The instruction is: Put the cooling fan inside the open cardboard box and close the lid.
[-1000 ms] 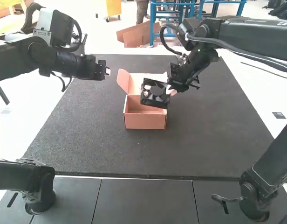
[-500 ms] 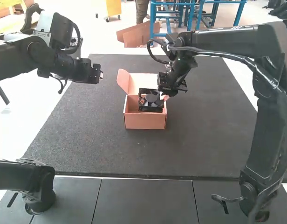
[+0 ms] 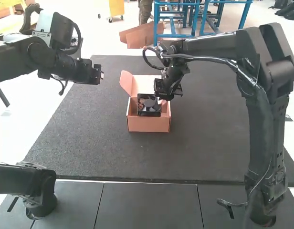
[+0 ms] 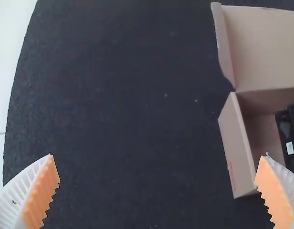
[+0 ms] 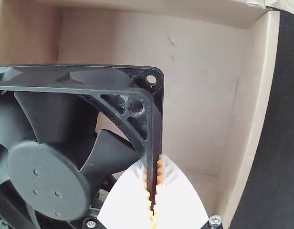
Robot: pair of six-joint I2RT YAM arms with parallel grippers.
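A black square cooling fan [image 3: 149, 104] hangs partly inside the open cardboard box [image 3: 148, 121] at the mat's middle, its lid flap [image 3: 126, 84] standing up at the back left. My right gripper [image 3: 164, 94] is shut on the fan's frame edge; in the right wrist view the fan [image 5: 75, 143] sits over the box's inner wall [image 5: 199, 90], pinched at my right gripper [image 5: 152, 191]. My left gripper [image 3: 98, 74] hangs open to the left of the box, apart from it. In the left wrist view its orange pads [image 4: 39, 188] frame the mat, with the box [image 4: 242, 148] to one side.
A black mat [image 3: 89, 138] covers the table, with white table surface [image 3: 18, 119] beyond its left edge. Bare mat lies in front of and to both sides of the box.
My right gripper has carried the fan leftward and down, from above the box's right rim into its opening. The left gripper drew back slightly to the left.
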